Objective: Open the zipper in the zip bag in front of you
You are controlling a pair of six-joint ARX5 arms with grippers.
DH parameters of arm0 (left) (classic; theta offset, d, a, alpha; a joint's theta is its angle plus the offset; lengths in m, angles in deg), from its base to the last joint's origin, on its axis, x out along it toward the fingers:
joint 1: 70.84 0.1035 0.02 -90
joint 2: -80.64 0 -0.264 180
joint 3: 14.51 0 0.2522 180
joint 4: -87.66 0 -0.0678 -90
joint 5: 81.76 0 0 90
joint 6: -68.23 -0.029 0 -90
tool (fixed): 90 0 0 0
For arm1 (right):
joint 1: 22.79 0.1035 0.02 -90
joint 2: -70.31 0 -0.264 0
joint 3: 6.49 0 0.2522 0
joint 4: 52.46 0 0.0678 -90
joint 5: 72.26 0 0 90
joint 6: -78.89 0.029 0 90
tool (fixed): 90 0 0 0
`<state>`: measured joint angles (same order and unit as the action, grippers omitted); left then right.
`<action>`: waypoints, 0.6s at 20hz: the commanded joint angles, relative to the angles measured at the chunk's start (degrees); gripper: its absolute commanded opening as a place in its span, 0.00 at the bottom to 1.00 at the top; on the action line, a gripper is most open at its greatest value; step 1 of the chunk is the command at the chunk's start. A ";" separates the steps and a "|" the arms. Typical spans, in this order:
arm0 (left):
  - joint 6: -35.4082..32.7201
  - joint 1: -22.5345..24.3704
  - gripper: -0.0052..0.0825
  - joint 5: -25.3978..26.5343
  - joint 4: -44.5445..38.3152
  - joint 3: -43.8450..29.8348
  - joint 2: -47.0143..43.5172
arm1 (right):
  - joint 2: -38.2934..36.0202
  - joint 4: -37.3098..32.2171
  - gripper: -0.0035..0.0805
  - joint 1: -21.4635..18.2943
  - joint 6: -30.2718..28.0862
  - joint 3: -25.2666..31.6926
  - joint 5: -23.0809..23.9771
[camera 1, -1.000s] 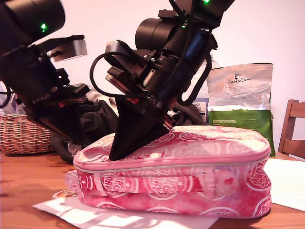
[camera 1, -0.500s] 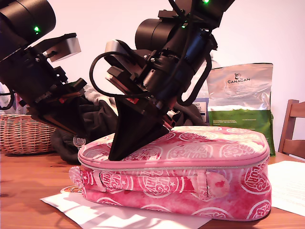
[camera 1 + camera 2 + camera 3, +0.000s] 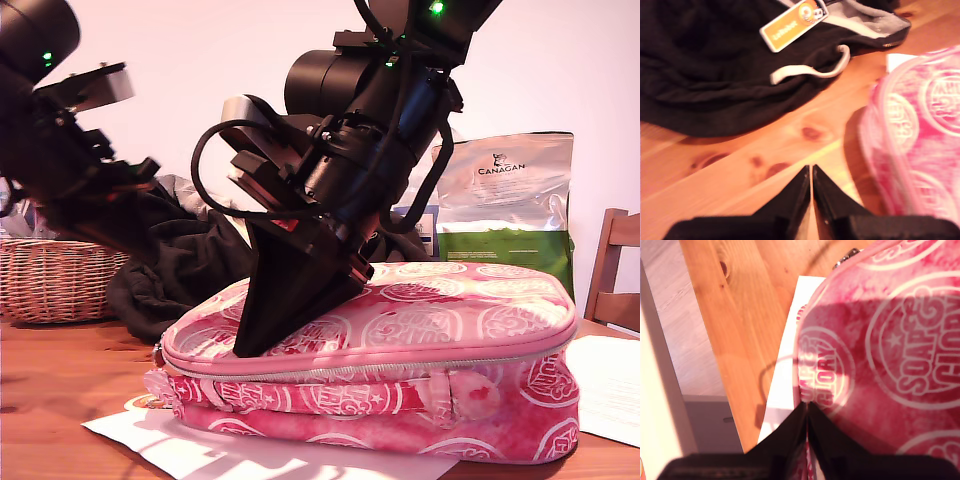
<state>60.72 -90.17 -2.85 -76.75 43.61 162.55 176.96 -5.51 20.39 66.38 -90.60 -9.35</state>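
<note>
The pink zip bag (image 3: 450, 320) with white round logos lies on the wooden table, on a white sheet. Its silver zipper (image 3: 400, 371) runs round it just under the top panel. My second gripper (image 3: 248, 345) is shut, its black tips pressing on the bag's top near the end at the exterior view's left; its wrist view shows the tips (image 3: 807, 407) at the edge of the bag (image 3: 890, 340). My first gripper (image 3: 811, 170) is shut and empty above bare wood, beside the bag (image 3: 920, 130). Its arm (image 3: 70, 170) hangs at the exterior view's left.
A black garment (image 3: 180, 260) with an orange tag (image 3: 790, 22) lies behind the bag. A wicker basket (image 3: 50, 280) stands at the exterior view's left. A foil pouch (image 3: 505, 200), a wooden chair (image 3: 615, 270) and more paper (image 3: 610, 385) are at that view's right.
The first arm has lifted and drawn back toward the exterior view's left, off the bag's end. The bag has shifted toward that view's right. The second gripper still presses on the top.
</note>
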 commanded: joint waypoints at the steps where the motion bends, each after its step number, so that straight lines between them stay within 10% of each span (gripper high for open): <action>1: 0.00 -0.11 0.04 -0.55 0.87 -0.31 0.98 | 4.09 1.99 0.03 0.68 0.00 4.04 0.61; 12: 0.04 -0.17 0.04 -6.88 14.56 -0.31 -15.43 | -6.32 -3.28 0.03 -0.72 -3.63 3.85 0.77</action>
<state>60.72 -90.30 -9.32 -62.50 43.61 147.62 173.60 -8.81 20.13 62.49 -88.31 -9.02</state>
